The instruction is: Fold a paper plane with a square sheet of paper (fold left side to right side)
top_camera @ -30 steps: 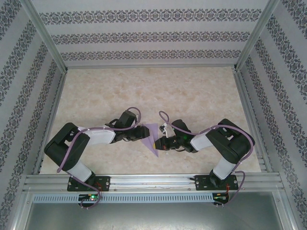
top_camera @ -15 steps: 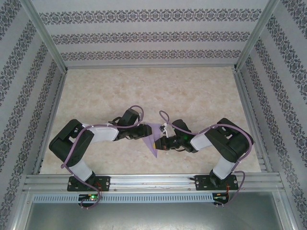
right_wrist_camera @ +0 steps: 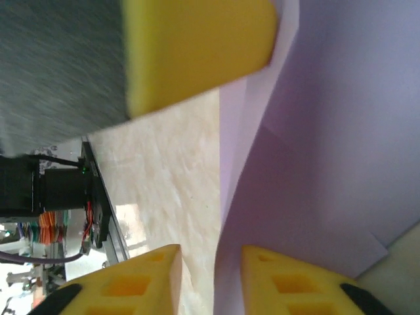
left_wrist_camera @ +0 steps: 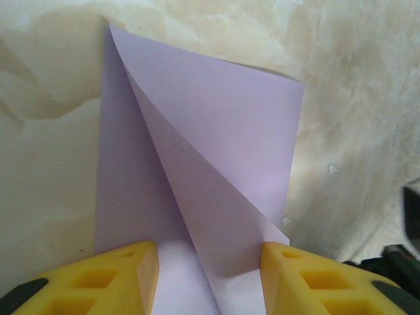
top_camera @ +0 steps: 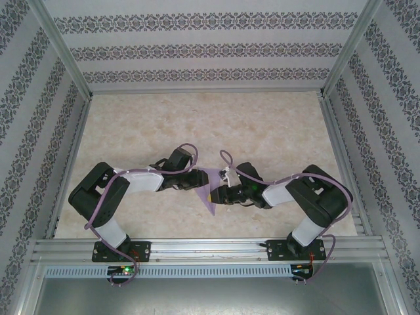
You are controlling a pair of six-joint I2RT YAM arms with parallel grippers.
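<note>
Now the square sheet of paper (left_wrist_camera: 216, 151), creased into a long triangle with one flap curling up, lies on the table (left_wrist_camera: 354, 98) between the two arms. At the sheet's left side the left gripper (left_wrist_camera: 209, 252) straddles it, fingers spread and pinching nothing. At the sheet's right edge the right gripper (right_wrist_camera: 210, 252) stands parted around that edge, released, and its arm's elbow has swung outward within the last second. That suggests the crease is not fully pressed yet and the next fold cannot begin.
</note>
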